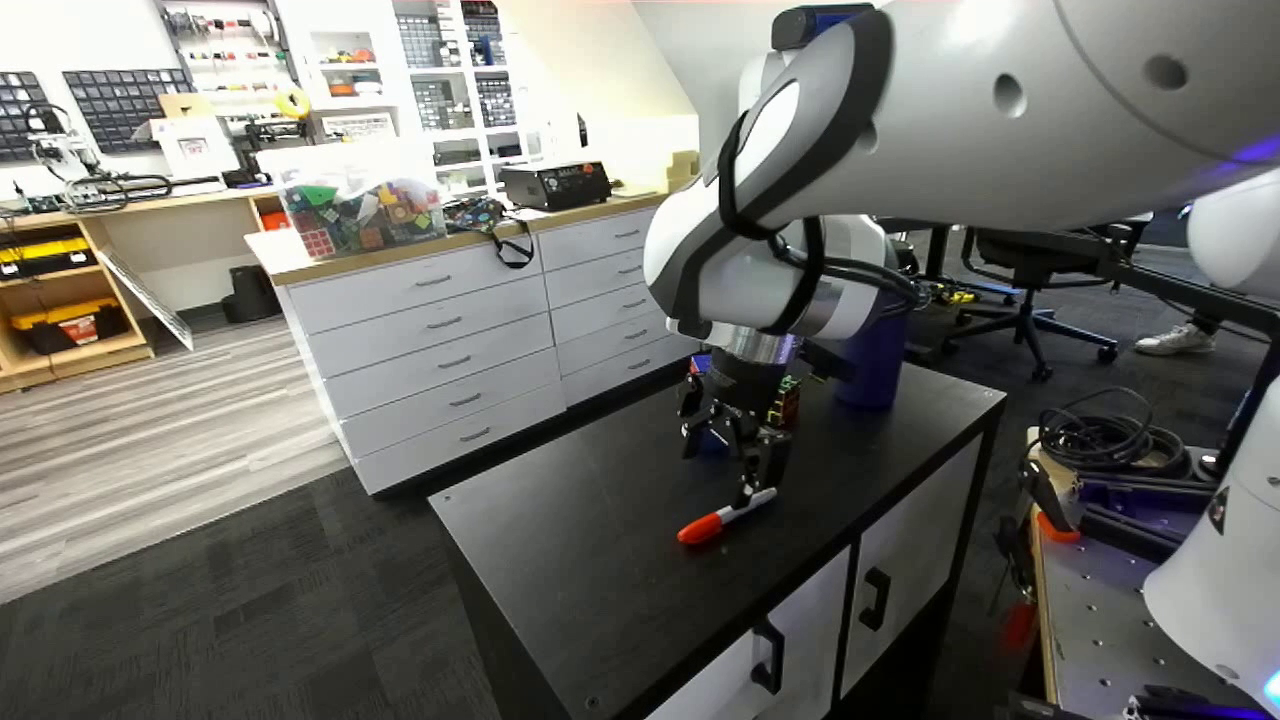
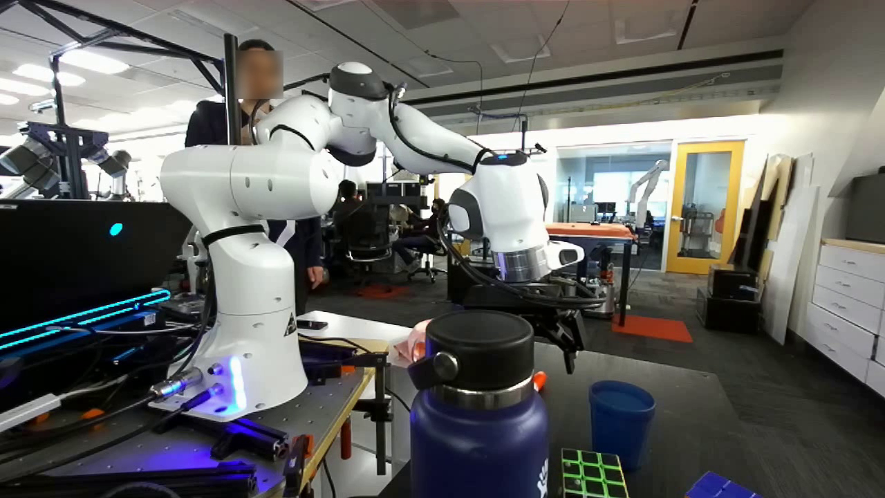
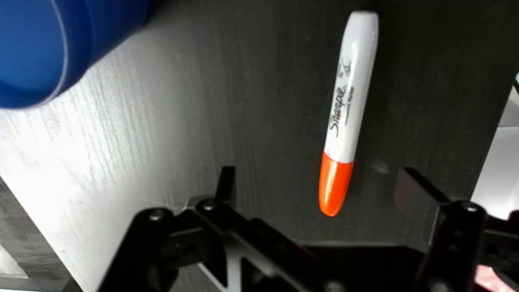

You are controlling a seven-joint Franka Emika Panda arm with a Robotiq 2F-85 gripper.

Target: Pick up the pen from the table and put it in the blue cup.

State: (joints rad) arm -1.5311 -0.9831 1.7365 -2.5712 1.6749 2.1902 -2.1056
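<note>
The pen (image 3: 350,93) is a white marker with a red-orange cap, lying flat on the black table (image 3: 259,121). It also shows in an exterior view (image 1: 735,513); in an exterior view only its orange end (image 2: 539,381) shows past the bottle. My gripper (image 3: 318,176) is open and empty above the table, with the cap end between its fingers in the wrist view, touching neither. The gripper points down over the pen in an exterior view (image 1: 728,468). The blue cup (image 2: 621,425) stands upright near the pen; it fills the upper left of the wrist view (image 3: 81,44) and is mostly hidden behind the gripper in an exterior view.
A tall blue-purple bottle (image 2: 477,443) stands on the table, also in an exterior view (image 1: 873,365). A multicoloured cube (image 2: 593,474) and a blue-topped cube (image 2: 720,486) sit near the cup. A white drawer unit (image 1: 430,320) stands beyond the table.
</note>
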